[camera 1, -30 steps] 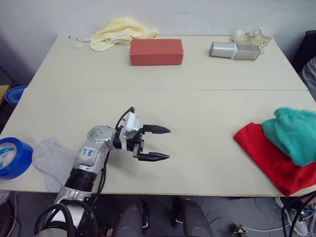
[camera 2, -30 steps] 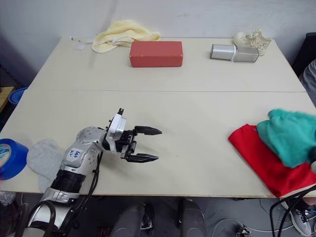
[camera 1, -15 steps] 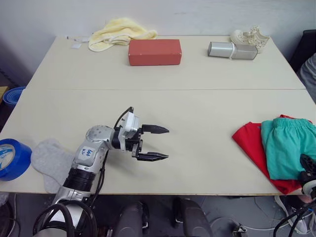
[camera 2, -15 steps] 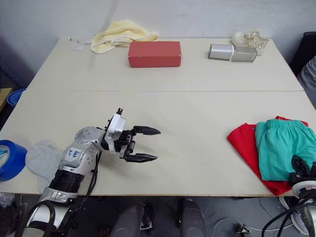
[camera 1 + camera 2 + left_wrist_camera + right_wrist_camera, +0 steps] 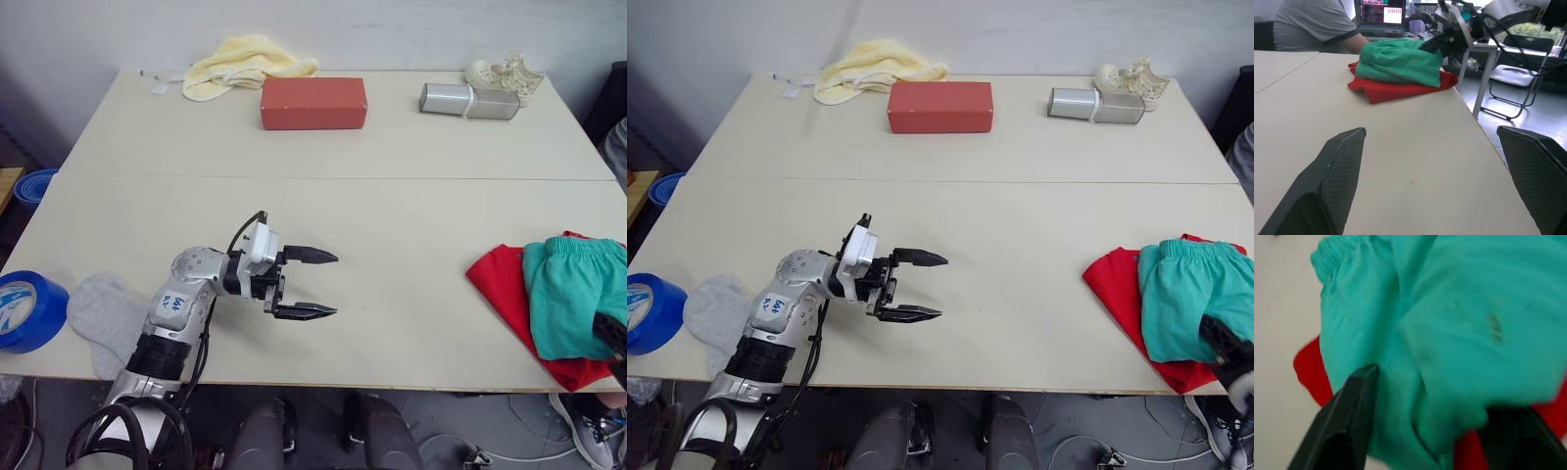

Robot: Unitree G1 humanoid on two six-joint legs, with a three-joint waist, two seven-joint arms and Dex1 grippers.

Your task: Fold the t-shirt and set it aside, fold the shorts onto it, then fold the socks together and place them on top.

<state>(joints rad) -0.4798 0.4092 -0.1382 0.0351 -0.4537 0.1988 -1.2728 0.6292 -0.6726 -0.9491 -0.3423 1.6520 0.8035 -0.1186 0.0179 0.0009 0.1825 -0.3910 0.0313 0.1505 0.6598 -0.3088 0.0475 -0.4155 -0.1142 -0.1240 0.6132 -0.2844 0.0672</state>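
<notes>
The folded red t-shirt (image 5: 505, 294) lies by the table's right front edge, and the teal shorts (image 5: 573, 294) rest on top of it. My right gripper (image 5: 1432, 391) is at the near edge of the shorts; its fingers stand apart and open over the teal fabric. It also shows beside the pile in the left wrist view as the right gripper (image 5: 1447, 39). A grey sock (image 5: 103, 313) lies flat at the front left. My left gripper (image 5: 334, 284) hovers open and empty over the bare table (image 5: 411, 225), to the right of the sock.
A blue tape roll (image 5: 24, 311) sits at the left edge beside the sock. Along the back are a yellow towel (image 5: 240, 64), a red box (image 5: 313, 103), a silver cylinder (image 5: 468, 101) and a white shoe (image 5: 505, 73). A seated person (image 5: 1312, 24) and a chair (image 5: 1518, 73) are past the table's right side.
The shorts, lifted and bunched a second ago, now lie spread on the t-shirt. My right gripper has opened and let go of them. The left arm has stayed put.
</notes>
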